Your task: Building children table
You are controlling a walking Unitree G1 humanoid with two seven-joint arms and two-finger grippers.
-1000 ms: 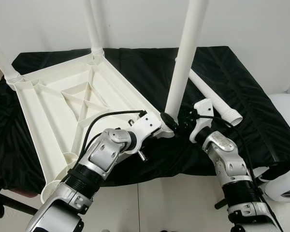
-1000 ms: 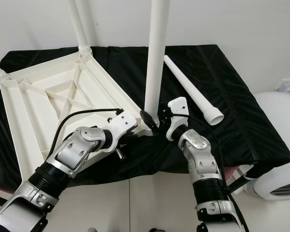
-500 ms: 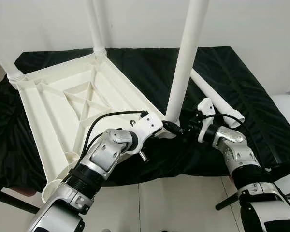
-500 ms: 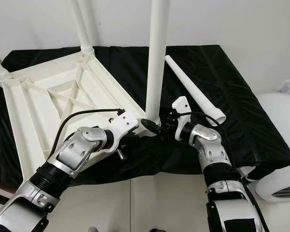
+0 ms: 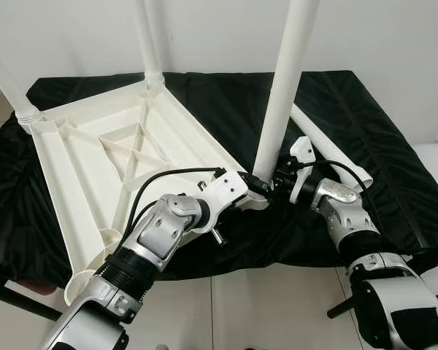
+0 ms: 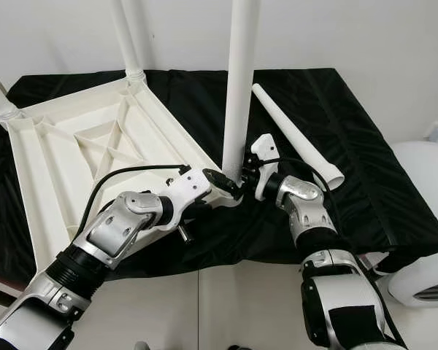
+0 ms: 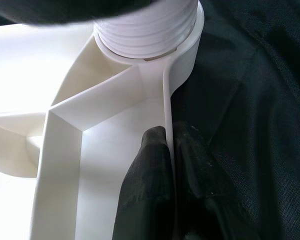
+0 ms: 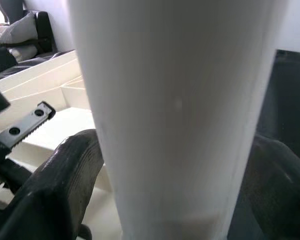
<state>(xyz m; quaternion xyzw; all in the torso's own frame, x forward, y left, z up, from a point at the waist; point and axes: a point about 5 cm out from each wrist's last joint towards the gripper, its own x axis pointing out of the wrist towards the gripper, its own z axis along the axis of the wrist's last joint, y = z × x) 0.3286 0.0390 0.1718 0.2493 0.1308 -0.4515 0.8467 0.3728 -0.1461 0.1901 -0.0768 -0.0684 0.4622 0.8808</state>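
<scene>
- White plastic tabletop (image 5: 95, 160) is laid upside down on a black cloth (image 5: 365, 124), ribbed underside up; two legs are already stood in its far corner sockets.
- A third white leg (image 5: 281, 102) is stood upright in the near corner socket, its long axis vertical, its threaded base seen seated in the socket collar in the left wrist view.
- Right gripper (image 6: 250, 173) is set at the foot of this leg, fingers closed round it from either side, as the right wrist view confirms.
- Left gripper (image 7: 165, 150) is pinched on the tabletop's edge wall just beside that socket, one finger each side.
- The turning move is judged to fall to the right arm, about the vertical axis.
- A fourth leg (image 6: 296, 135) lies loose on the cloth just behind the right gripper; room there is tight.
- The near-left corner socket (image 5: 84, 281) remains unfilled.
</scene>
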